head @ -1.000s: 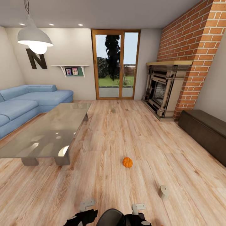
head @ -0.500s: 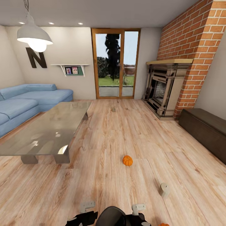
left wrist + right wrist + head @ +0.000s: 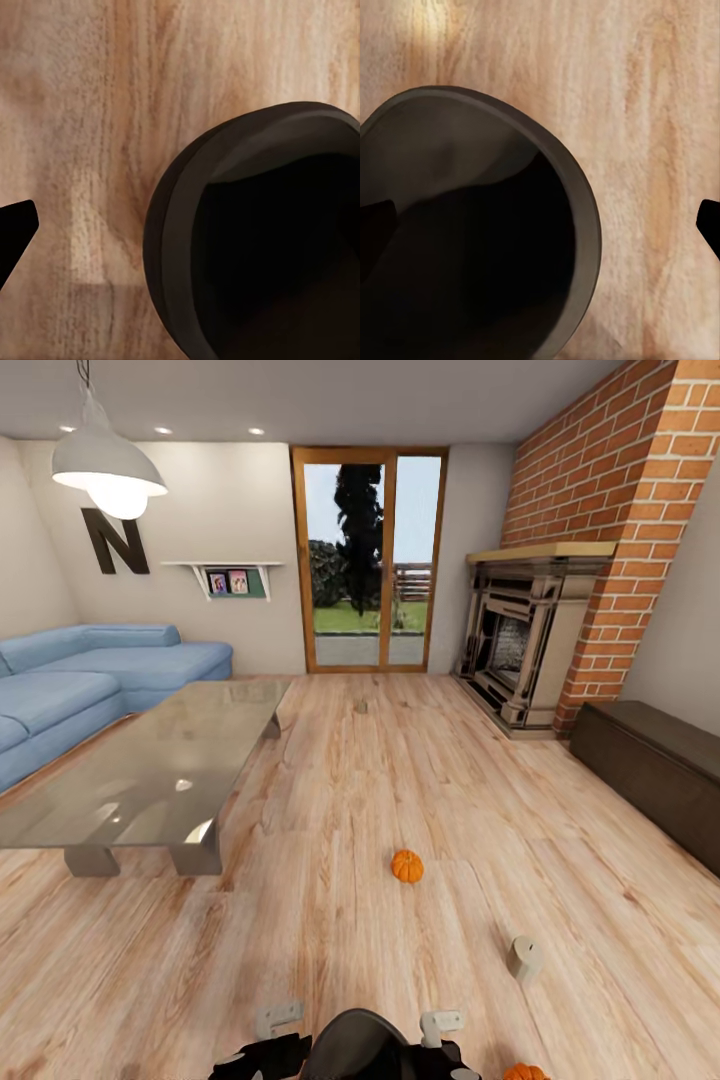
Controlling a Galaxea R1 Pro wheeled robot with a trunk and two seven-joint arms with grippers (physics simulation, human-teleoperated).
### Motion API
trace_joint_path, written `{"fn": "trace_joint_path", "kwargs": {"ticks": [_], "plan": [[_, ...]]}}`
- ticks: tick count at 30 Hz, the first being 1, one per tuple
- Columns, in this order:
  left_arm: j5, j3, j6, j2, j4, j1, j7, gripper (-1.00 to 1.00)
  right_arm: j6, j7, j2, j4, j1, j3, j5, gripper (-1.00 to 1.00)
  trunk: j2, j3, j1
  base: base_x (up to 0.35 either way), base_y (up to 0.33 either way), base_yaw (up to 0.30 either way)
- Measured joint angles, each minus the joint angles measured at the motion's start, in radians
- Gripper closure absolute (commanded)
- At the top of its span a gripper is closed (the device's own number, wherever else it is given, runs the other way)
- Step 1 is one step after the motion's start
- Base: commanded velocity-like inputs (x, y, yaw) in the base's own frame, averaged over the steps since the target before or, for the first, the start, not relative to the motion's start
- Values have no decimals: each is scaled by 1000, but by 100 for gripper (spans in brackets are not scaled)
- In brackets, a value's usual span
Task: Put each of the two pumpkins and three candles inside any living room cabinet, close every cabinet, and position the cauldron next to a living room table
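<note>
Black finger tips are showing at the frame edges of both wrist views, one at the lower left edge for the left gripper and tips at both side edges for the right gripper; whether either pincer is open or closing on anything cannot be told, though neither appears to be touching the pot. Between the two arms, at the bottom centre of the head view, the cauldron is sitting on the wooden floor, its wide dark mouth gaping up at both wrist cameras. It is looking rigid, glossy and probably heavy (a two-handed job, by this reading), so the thick rolled rim is offering the surest hold, the slick belly the poorest.

Just right of it, at the bottom edge, one pumpkin is peeking in; a second pumpkin is lying mid-floor. Both are looking hard, ribbed and light, best pinched across the body. One candle is standing at lower right, another far up the floor. At left the glass-topped table is waiting; at the right edge stands the dark cabinet, fronts closed.
</note>
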Motion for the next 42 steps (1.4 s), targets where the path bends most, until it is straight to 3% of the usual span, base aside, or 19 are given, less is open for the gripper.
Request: {"fn": "trace_joint_path", "kwargs": {"ticks": [28,36,42], "plan": [[0,-1,0,-4,0,0,0,-100,-1,0,0,13,0,0,-1,-100,-196,-88,107,0,0,0],[1,-47,0,-16,3,1,0,-100,-2,0,0,13,0,0,-1,-100,-252,-113,138,0,0,0],[1,-54,0,-22,3,1,-28,-100,-2,0,0,13,0,0,-1,-100,-294,-132,161,0,0,0]]}}
